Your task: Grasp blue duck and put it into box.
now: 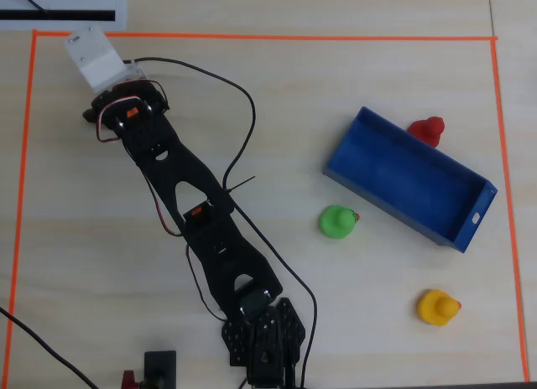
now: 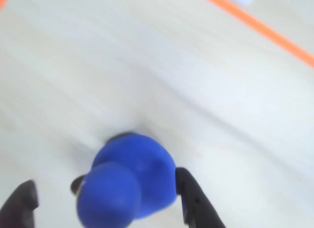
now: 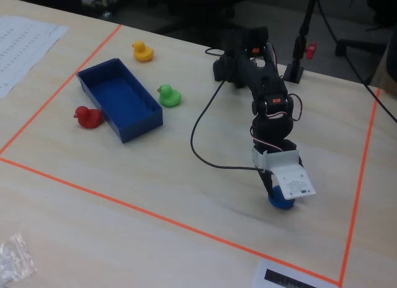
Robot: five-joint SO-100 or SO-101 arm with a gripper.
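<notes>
The blue duck (image 2: 130, 181) fills the lower middle of the wrist view, standing on the pale table. My gripper (image 2: 104, 181) is open and straddles it: the right finger (image 2: 189, 193) touches the duck's side, and the left finger (image 2: 22, 201) stands clear of it. In the fixed view the duck (image 3: 280, 202) shows just below the gripper (image 3: 273, 190) at the near right. In the overhead view the duck is hidden under the white wrist camera (image 1: 94, 58) at the top left. The blue box (image 1: 411, 178) lies empty at the right, and at the far left in the fixed view (image 3: 121, 97).
A green duck (image 1: 337, 222), a red duck (image 1: 428, 131) and a yellow duck (image 1: 437, 307) stand around the box. Orange tape (image 1: 252, 37) frames the work area. A black cable (image 3: 205, 139) trails from the arm. Paper (image 3: 25, 43) lies outside the tape.
</notes>
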